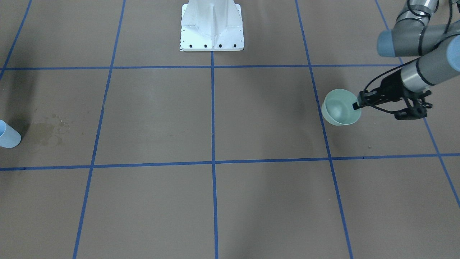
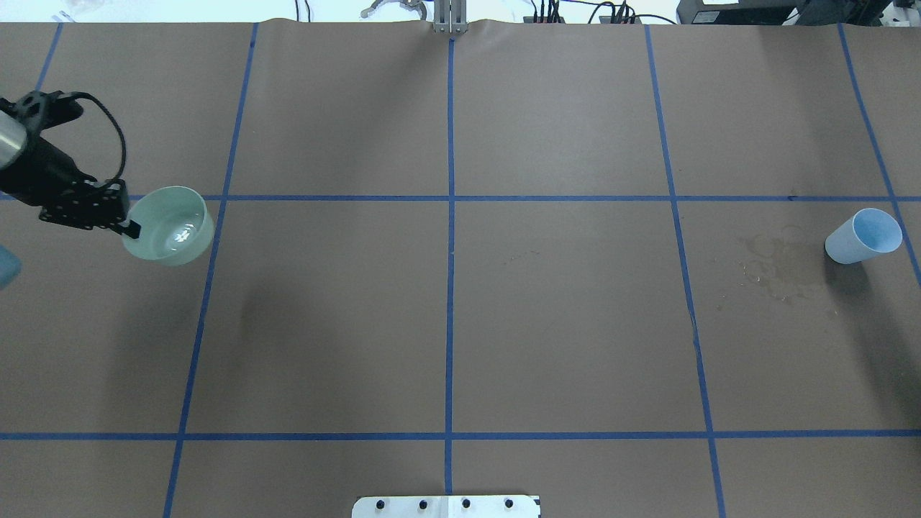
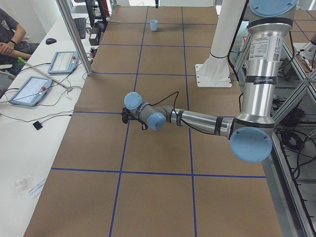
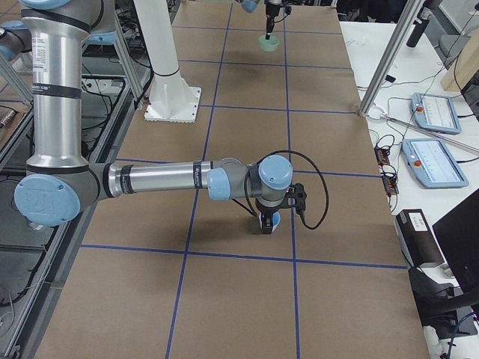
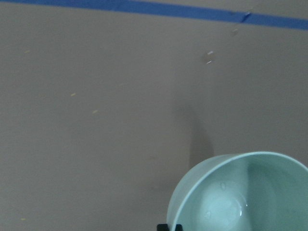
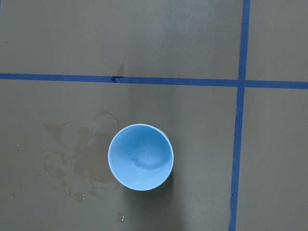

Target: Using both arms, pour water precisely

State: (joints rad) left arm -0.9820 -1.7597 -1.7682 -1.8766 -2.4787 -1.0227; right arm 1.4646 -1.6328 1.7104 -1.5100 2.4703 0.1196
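My left gripper [image 2: 133, 229] is shut on the near rim of a pale green bowl [image 2: 169, 225], at the table's left side. It also shows in the front-facing view as the left gripper [image 1: 356, 105] on the bowl [image 1: 341, 107]. Faint glints of water [image 2: 180, 234] lie in the bowl's bottom [image 5: 224, 211]. A light blue cup [image 2: 862, 236] stands upright at the far right. The right wrist view looks straight down into the cup [image 6: 140, 157], which holds only droplets. My right gripper [image 4: 266, 218] hangs over the cup [image 4: 272, 219]; it is open.
Wet rings and a damp patch [image 2: 773, 266] mark the brown paper beside the cup, also visible as a stain [image 6: 72, 154]. The white pedestal [image 1: 212, 27] stands at the robot's side. A person and tablets [image 3: 29, 89] are at a side bench.
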